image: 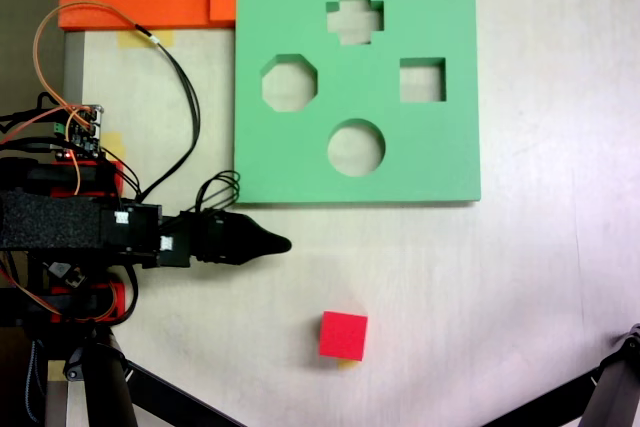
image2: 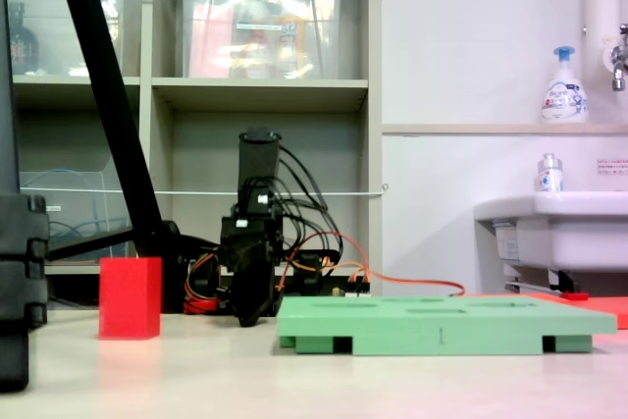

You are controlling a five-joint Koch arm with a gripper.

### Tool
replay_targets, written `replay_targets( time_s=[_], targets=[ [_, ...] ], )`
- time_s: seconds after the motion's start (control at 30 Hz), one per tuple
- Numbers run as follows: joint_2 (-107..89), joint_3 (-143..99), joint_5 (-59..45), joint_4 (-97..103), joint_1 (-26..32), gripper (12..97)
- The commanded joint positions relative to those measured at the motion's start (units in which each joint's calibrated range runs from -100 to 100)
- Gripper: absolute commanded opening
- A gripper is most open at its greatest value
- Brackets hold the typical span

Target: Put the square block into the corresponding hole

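Red square block [image: 343,336] apart from board [image: 250,67]

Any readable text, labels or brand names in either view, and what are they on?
None can be read.
Pump bottle label: too blurred.
Small bottle label: too small.
Wall sign: print too small.
Sink sticker: blurred.
Red block, green board: no markings.

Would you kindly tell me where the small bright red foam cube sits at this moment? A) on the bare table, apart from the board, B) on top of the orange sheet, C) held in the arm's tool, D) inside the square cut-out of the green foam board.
A: in a fixed view from above, the small bright red foam cube rests on the pale table, below the green foam board, whose square cut-out is empty.
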Motion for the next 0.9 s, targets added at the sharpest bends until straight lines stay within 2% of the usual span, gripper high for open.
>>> replay_targets(
  time_s=[0.0,0.1,0.23,0.37,0.63,0.73,0.87],
  targets=[
    [-0.41,-0.88,0.20,-5.63,0.44,49.4],
    [-0.41,-0.88,1.47,-4.95,-0.34,49.9],
    [-0.41,-0.88,9.67,-1.58,-2.00,48.6],
    [-0.41,-0.08,13.82,-5.63,-6.89,42.9],
    [-0.41,44.48,27.84,-60.71,-7.42,42.8],
    [-0.41,56.45,30.18,-70.53,-7.42,41.7],
    [-0.41,64.72,31.99,-73.90,-7.52,41.6]
  ],
)
